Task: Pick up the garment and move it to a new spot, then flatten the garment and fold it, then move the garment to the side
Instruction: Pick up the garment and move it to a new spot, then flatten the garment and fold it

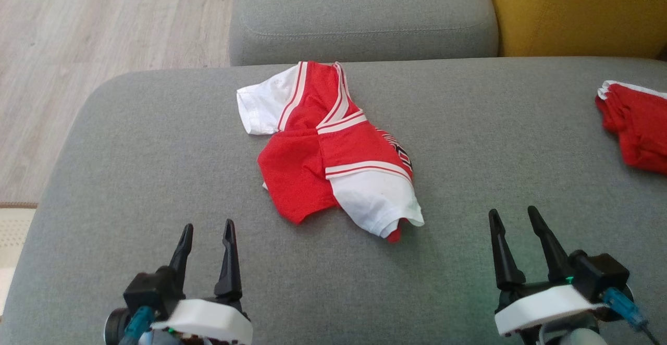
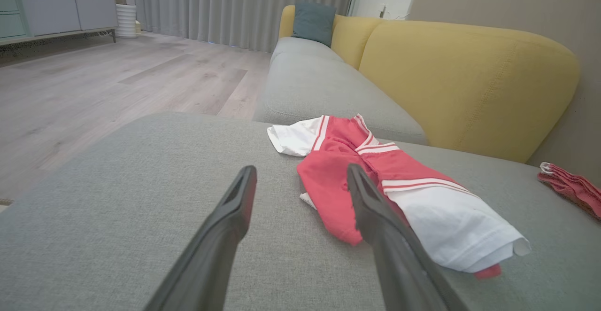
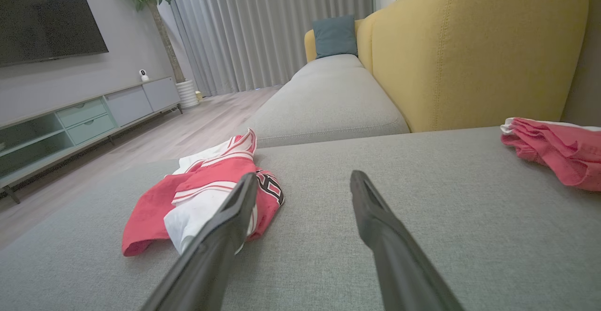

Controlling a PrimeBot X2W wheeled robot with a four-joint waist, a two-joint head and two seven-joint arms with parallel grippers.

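I'm looking down on a broad grey woven seat cushion [image 1: 156, 142] with rounded corners. The garment [image 1: 333, 152], a soft red shirt with white sleeves and striped trim, is lying crumpled mid-cushion. Nearer me than the garment, my left gripper [image 1: 208, 224] and right gripper [image 1: 513, 210] are hovering, fingers spread, grasping nothing. Well right of the garment another red bundle [image 1: 635, 126] is sitting, and beyond it a smooth yellow backrest [image 1: 573, 11] is rising.
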